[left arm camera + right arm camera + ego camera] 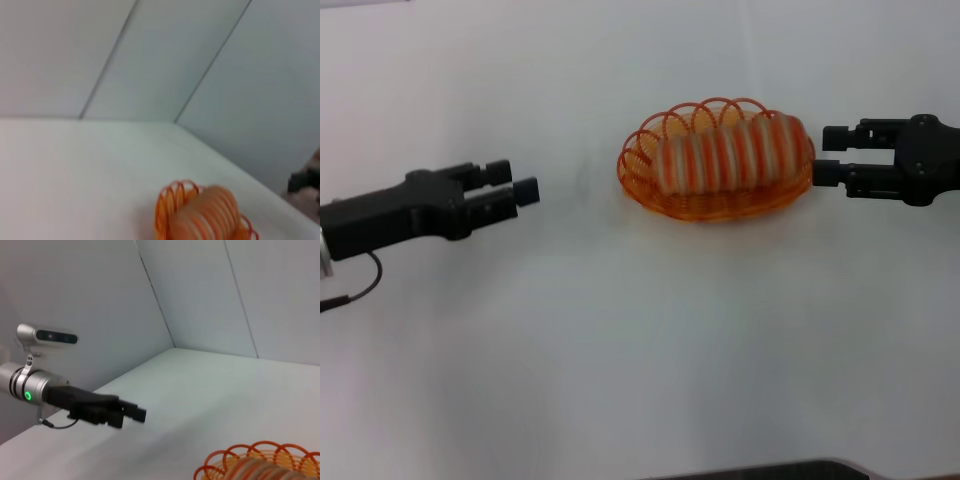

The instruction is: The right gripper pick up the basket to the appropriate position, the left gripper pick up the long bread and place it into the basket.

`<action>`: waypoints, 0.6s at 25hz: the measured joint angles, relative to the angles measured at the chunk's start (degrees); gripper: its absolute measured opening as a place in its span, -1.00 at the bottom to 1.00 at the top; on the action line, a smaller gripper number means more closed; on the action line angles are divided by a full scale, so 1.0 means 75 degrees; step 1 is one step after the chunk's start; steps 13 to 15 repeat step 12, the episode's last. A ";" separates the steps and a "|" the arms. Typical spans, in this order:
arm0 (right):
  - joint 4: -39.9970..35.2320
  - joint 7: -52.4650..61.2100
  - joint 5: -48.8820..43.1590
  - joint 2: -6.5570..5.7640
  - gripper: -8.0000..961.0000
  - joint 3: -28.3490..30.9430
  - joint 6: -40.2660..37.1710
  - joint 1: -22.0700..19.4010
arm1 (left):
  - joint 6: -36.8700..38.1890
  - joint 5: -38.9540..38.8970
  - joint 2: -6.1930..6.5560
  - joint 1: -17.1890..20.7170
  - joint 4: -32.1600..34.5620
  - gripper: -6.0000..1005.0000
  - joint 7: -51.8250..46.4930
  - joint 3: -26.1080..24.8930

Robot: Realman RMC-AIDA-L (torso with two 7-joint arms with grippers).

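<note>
You only see the top loops of the basket [260,462] in the right wrist view, with the long bread [260,471] cut off at the picture's edge. In the left wrist view the basket [167,207] and bread [207,215] are blurred and cropped below, and the right gripper [305,182] is a dark smear at the edge. In the head view the left gripper [515,185] arm and cable [355,285] run off frame.

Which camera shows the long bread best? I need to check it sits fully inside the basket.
The head view: the whole long bread lies lengthwise inside the basket, seen from above. The left wrist view shows most of it, blurred and cut off by the frame edge. The right wrist view catches barely a sliver behind the rim loops.
</note>
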 joint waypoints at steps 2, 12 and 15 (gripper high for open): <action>0.0001 0.0006 0.0000 0.0014 0.34 0.0000 0.0002 0.0034 | 0.0081 0.0279 0.0014 -0.0022 -0.0023 0.23 -0.0042 -0.0064; 0.0002 0.0012 -0.0001 0.0054 0.34 0.0000 0.0024 0.0128 | 0.0339 0.0440 0.0052 -0.0085 -0.0054 0.23 -0.0088 -0.0083; 0.0002 0.0012 -0.0001 0.0054 0.34 0.0000 0.0024 0.0128 | 0.0339 0.0440 0.0052 -0.0085 -0.0054 0.23 -0.0088 -0.0083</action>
